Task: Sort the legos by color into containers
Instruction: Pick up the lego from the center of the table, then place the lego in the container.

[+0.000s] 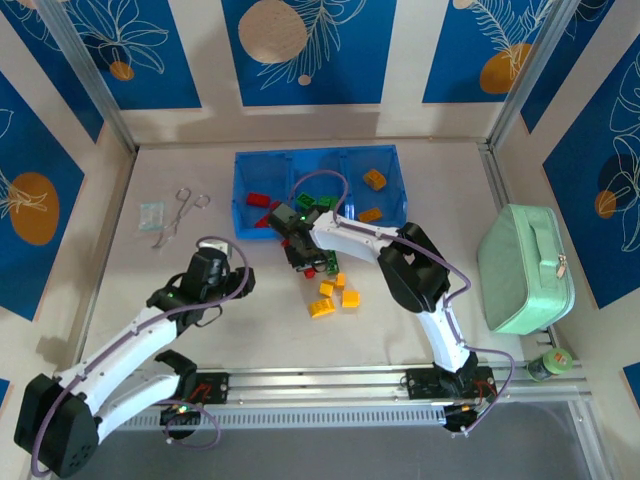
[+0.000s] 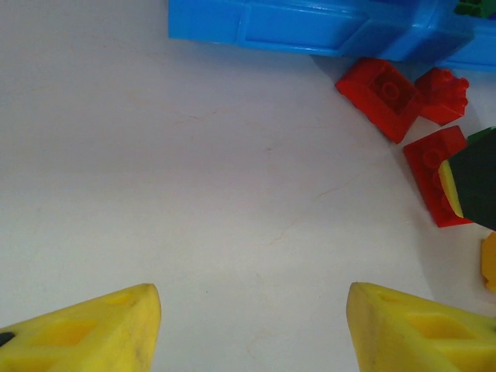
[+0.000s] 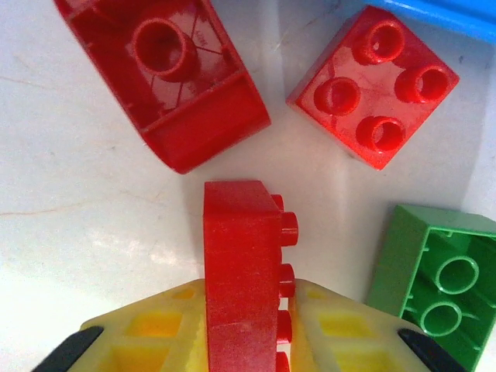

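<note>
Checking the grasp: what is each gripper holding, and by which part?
The right gripper pinches a red brick across its studded top and underside; the left gripper holds nothing.

One red lego [image 3: 240, 263] edgewise near containers [image 1: 318, 152]

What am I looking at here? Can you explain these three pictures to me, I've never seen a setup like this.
These are two robot arms bolted at the near edge of a table, each ending in a two-finger gripper. The wide picture comes from a fixed camera above and behind them; the close-ups come from wrist cameras, so the yellow shapes are fingers. On the table lie a blue three-compartment tray, loose bricks in red, green and orange-yellow, a mint-green case and metal tongs. The left gripper is open, holding nothing. The right gripper is shut on a red brick, studs sideways.
</note>
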Available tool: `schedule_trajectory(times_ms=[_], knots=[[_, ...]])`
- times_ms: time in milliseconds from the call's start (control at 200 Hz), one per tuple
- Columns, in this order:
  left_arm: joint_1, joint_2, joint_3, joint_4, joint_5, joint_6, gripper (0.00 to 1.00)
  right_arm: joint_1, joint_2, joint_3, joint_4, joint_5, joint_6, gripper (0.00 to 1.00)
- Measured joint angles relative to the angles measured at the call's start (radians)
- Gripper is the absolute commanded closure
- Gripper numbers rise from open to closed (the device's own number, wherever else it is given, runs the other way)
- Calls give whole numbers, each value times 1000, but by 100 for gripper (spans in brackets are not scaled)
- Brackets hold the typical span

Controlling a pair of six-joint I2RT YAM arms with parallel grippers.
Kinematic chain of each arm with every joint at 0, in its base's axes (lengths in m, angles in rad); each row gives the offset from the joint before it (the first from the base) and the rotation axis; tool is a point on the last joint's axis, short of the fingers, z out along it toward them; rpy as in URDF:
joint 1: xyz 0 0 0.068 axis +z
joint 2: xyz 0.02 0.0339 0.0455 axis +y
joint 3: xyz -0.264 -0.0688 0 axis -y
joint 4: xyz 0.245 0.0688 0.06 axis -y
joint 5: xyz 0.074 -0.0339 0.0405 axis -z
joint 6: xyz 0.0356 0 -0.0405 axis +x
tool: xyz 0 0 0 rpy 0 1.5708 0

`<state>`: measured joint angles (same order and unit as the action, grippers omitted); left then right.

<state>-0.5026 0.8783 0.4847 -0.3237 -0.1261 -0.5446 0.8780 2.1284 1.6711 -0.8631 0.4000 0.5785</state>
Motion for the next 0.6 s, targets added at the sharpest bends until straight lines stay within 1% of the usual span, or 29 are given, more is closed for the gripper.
schedule_trajectory(times_ms=[180,355,475,595], knots=[[0,-28,0,-16,-6,0,36,3,-31,71,-25,-1,-8,73],[0,-74,0,-40,-6,-1,36,-3,-44,215,-44,1,-30,73],[0,-106,0,-63,-6,-1,36,-21,-6,372,-67,2,-51,73],[0,-150,0,-97,-5,-2,36,-52,111,583,-101,8,-82,73]])
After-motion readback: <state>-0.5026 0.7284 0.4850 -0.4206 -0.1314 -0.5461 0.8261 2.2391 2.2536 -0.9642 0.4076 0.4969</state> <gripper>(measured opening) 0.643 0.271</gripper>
